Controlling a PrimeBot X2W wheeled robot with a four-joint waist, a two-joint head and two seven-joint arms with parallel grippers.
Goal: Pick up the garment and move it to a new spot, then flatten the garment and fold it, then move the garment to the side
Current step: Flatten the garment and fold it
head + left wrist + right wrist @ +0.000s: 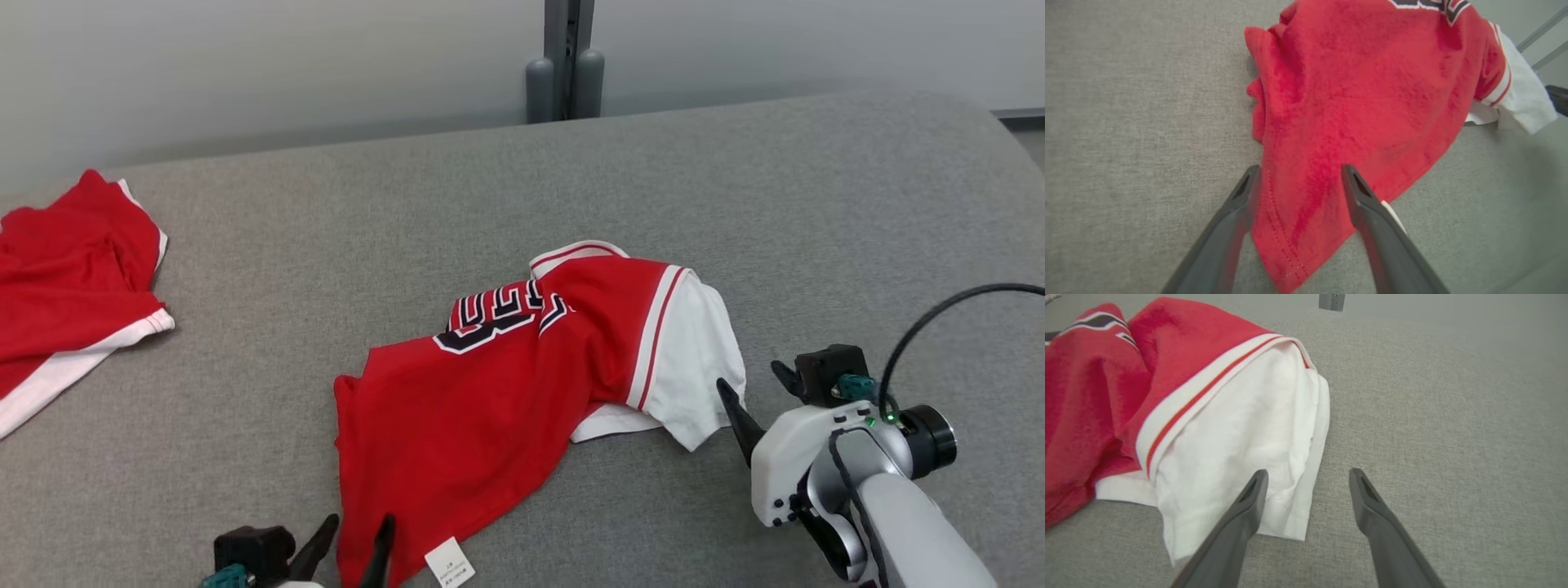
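The garment (506, 384), a red jersey with white sleeves and black lettering, lies crumpled in the middle of the grey cushioned surface (735, 204). My left gripper (357, 529) stands open at its near hem corner; in the left wrist view the red cloth (1355, 90) runs between the two fingers (1237, 212). My right gripper (755, 390) is open beside the white sleeve (694, 359). In the right wrist view one finger (1245, 510) overlaps the sleeve's edge (1241, 433) and the other is over bare fabric.
A second red garment with white trim (73, 278) lies at the far left edge of the surface. A grey post (565, 61) stands behind the back edge against a pale wall. A small white label (449, 563) shows at the jersey's near hem.
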